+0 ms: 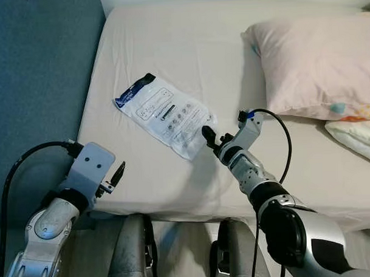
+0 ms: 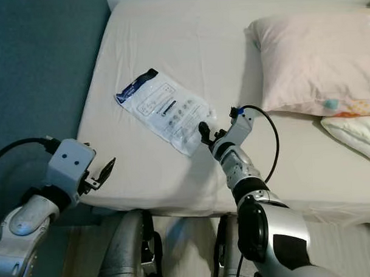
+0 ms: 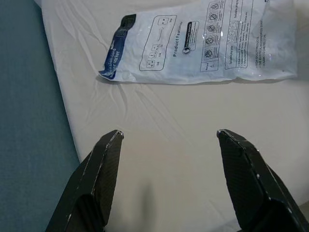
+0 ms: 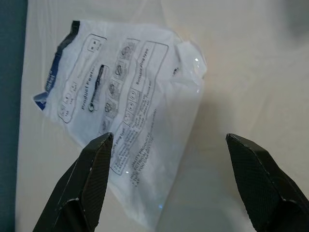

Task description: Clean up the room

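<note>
A: While the right gripper (image 1: 210,137) hangs over the mattress (image 1: 188,47), where's the item?

B: One white plastic packet (image 1: 166,113), flat on the sheet, mid-bed. Long axis runs 10 o'clock to 4 o'clock in the head views, blue-printed end at 10, clear end at 4.

A: Right gripper relative to it?

B: Just beside the packet's 4 o'clock end, fingers spread apart, nothing between them. Right wrist view has the packet's clear corner lying between the two fingers (image 4: 91,179).

A: Left?

B: Left gripper (image 1: 116,176) at 7 o'clock from the packet, near the bed's edge, well apart from it. Jaws apart, empty.

A: Anything one view adds?

B: Wrist views make the packet's printed icons and "Product Features" text legible; head views don't. Head views show one pink pillow (image 1: 316,64) at 2 o'clock, a second patterned one (image 1: 355,135) partly cut off beside it, and pale floor (image 1: 37,77).
</note>
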`<state>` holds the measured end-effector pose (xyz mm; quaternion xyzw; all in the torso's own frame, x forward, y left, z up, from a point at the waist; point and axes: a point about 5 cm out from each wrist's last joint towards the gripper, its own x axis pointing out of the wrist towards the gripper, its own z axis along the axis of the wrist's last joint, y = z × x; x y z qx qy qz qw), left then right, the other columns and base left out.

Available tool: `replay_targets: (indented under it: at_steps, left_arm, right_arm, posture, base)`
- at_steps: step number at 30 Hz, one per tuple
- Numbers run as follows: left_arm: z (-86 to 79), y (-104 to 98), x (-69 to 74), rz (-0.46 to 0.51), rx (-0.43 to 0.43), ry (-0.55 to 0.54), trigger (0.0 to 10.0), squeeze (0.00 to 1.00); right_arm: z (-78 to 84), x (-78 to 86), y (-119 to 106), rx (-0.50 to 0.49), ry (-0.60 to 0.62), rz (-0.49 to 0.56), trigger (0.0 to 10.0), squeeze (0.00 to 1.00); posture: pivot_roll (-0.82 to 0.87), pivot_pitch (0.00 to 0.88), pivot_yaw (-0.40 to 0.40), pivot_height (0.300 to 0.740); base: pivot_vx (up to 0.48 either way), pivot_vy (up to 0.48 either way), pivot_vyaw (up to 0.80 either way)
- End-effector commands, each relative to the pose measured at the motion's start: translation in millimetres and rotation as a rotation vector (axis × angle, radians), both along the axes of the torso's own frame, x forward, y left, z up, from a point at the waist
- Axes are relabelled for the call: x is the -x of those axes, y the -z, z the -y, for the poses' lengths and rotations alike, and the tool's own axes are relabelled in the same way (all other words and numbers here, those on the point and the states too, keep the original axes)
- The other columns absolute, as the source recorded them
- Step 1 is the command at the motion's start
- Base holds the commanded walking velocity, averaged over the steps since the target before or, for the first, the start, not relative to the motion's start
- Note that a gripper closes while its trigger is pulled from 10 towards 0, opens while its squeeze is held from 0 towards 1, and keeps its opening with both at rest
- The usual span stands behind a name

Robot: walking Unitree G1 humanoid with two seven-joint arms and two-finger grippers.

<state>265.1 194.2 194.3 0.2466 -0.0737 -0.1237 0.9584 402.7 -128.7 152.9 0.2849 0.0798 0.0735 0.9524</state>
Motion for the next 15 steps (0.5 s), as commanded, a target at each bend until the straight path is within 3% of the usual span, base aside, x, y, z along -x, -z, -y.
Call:
replay_targets:
  at_steps: [1, 15]
  left_arm:
    - [1.1, 10.9, 3.1, -0.051, 0.004, -0.003, 10.0, 0.00]
    - [4.4, 14.0, 5.2, -0.071, 0.010, -0.002, 10.0, 0.00]
  right_arm:
    - [-0.5, 5.4, 14.4, -0.010, 0.000, -0.044, 10.0, 0.00]
    - [2.9, 5.7, 14.9, 0.004, 0.001, -0.036, 10.0, 0.00]
  posture:
    - [0.28, 0.489, -0.038, 0.600]
    - [0.28, 0.481, -0.042, 0.590]
  base:
    - [0.000, 0.000, 0.00]
    - [0.000, 0.000, 0.00]
